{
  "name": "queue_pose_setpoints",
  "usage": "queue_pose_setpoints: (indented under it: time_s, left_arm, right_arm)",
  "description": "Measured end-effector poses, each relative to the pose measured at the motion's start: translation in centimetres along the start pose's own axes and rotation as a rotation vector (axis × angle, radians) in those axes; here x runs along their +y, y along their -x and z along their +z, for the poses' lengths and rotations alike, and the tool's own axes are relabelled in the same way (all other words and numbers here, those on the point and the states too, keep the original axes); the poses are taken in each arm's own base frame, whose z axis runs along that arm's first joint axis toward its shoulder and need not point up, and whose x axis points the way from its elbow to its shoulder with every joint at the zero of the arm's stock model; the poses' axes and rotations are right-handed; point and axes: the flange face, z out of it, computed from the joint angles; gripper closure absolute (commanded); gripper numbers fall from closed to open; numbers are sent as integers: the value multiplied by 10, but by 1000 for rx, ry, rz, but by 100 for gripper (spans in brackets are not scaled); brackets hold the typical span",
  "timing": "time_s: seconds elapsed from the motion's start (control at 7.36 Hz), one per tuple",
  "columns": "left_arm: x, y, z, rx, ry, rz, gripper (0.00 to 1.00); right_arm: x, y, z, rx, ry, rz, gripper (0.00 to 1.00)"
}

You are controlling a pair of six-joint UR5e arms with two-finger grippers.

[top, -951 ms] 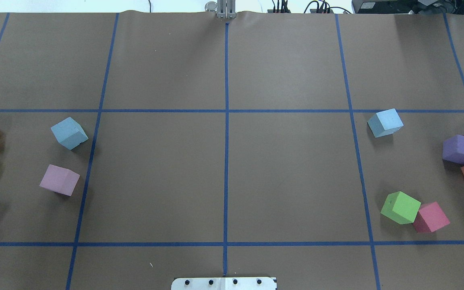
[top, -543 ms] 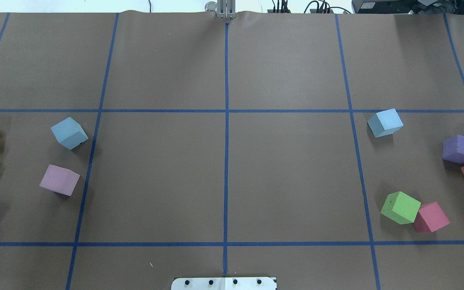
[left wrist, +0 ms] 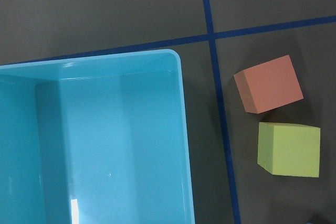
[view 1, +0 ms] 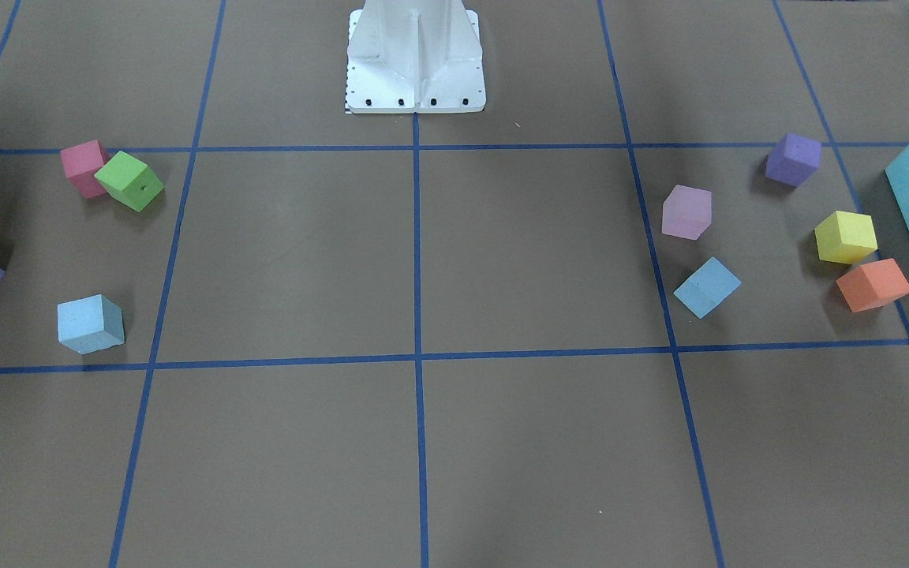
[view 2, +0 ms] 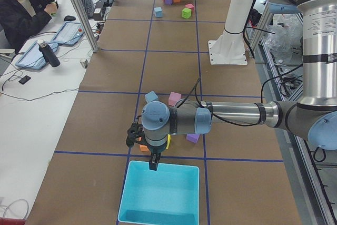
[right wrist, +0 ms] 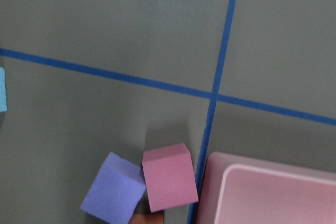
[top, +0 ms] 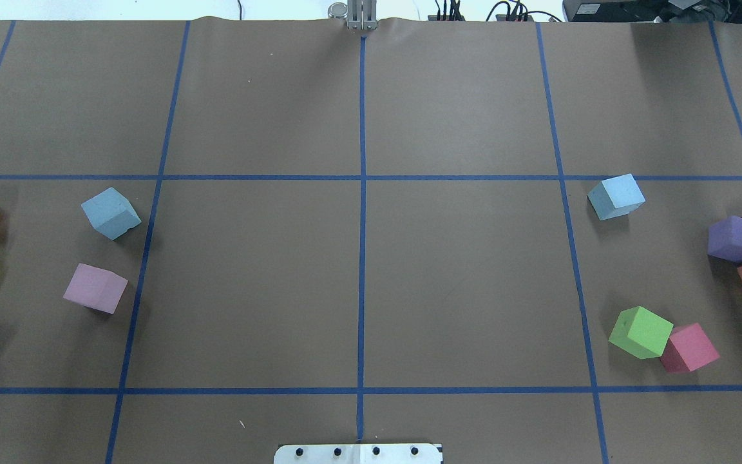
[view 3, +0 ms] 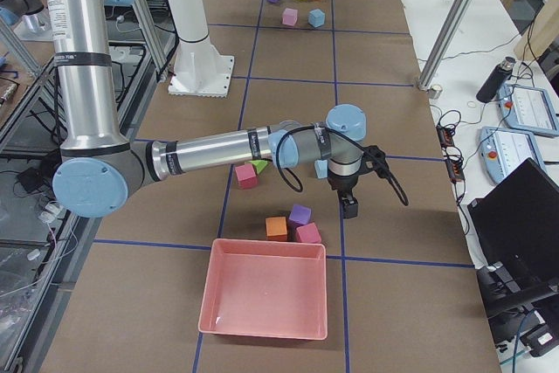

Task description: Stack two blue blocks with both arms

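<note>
Both blue blocks lay loose on the table (top: 461,277), well apart, with nothing stacked yet. The left blue block (top: 111,213) sat near the lilac cube (top: 95,288), turned slantwise to the grid lines. The right blue block (top: 616,196) stood alone, farther out from the robot than the green cube (top: 640,332).

My left gripper (view 2: 153,162) hung over the inner edge of the turquoise box (view 2: 160,193) at the left end, its wrist camera looking down on an orange cube (left wrist: 268,84) and a yellow cube (left wrist: 289,149). My right gripper (view 3: 349,205) hung by the cube cluster beside the pink tray (view 3: 265,299). Only the side cameras caught the pincers, so I could not tell how wide either stood.

I judged this the opening reach. Next, each arm needed to swing inward over its own block and turn its wrist square to the slanted faces before descending.
</note>
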Motion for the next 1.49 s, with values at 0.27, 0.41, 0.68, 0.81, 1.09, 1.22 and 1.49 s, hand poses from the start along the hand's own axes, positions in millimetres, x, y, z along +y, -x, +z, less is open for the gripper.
queue_pose_setpoints:
  time_s: [0.27, 0.41, 0.68, 0.81, 1.09, 1.22, 1.49]
  left_arm:
    - [0, 0, 0, 0, 0, 0, 2]
    - [1, 1, 1, 1, 2, -1, 2]
    - [3, 2, 3, 1, 6, -5, 2]
    - [4, 3, 4, 1, 8, -7, 2]
    - [5, 4, 5, 2, 10, -9, 2]
    - [5, 4, 6, 3, 11, -10, 2]
    - [7, 5, 7, 3, 14, -13, 2]
  right_arm:
    - [-16, -9, 20, -12, -111, -70, 0]
    - [-33, 12, 27, -30, -145, -36, 0]
    - [-79, 108, 52, -48, -164, 88, 0]
    - [-95, 157, 63, -63, -164, 132, 0]
    - [-94, 219, 96, -61, -137, 177, 0]
    - [-84, 230, 110, -52, -120, 178, 0]
    - [-58, 238, 131, -36, -87, 150, 0]
